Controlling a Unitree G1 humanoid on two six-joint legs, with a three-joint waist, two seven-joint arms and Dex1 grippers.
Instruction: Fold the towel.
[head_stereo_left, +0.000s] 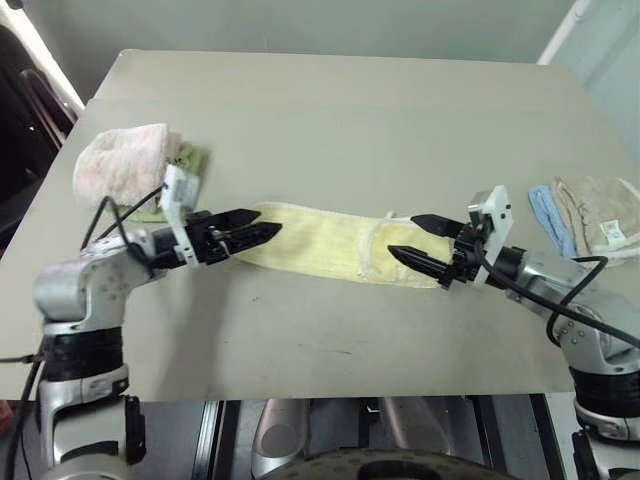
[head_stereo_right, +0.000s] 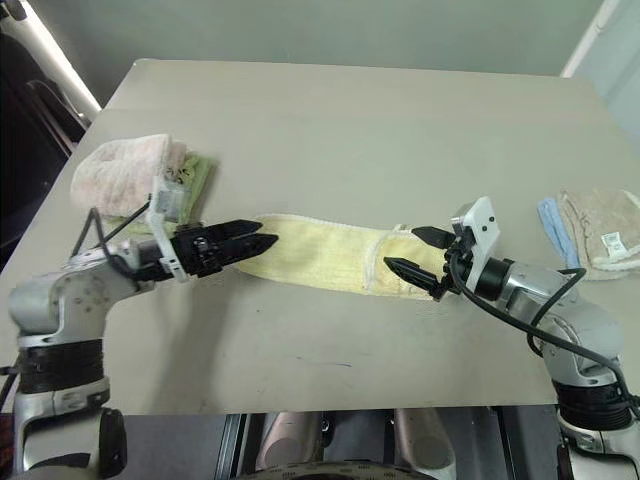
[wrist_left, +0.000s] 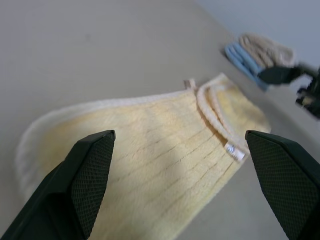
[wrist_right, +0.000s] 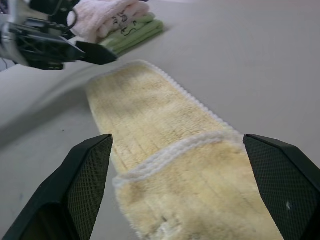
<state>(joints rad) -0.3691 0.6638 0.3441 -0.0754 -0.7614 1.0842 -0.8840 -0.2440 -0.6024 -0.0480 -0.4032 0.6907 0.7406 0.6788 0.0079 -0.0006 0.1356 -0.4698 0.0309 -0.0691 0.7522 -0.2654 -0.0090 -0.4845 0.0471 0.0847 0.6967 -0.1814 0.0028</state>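
The pale yellow towel (head_stereo_left: 325, 243) lies on the table as a long narrow strip, running left to right. Its right end is doubled over, with a whitish corded edge (wrist_right: 175, 150) across it and a small white tag (wrist_left: 234, 151). My left gripper (head_stereo_left: 268, 222) hangs open just over the towel's left end, pointing right, with nothing between its fingers (wrist_left: 85, 175). My right gripper (head_stereo_left: 402, 235) is open over the right end, pointing left, and holds nothing.
A fluffy pink-white rolled towel (head_stereo_left: 125, 162) rests on a green cloth (head_stereo_left: 192, 165) at the table's left edge, behind my left arm. A beige towel (head_stereo_left: 605, 212) and a blue cloth (head_stereo_left: 548, 215) lie at the right edge. The grey table (head_stereo_left: 350, 110) stretches away behind the strip.
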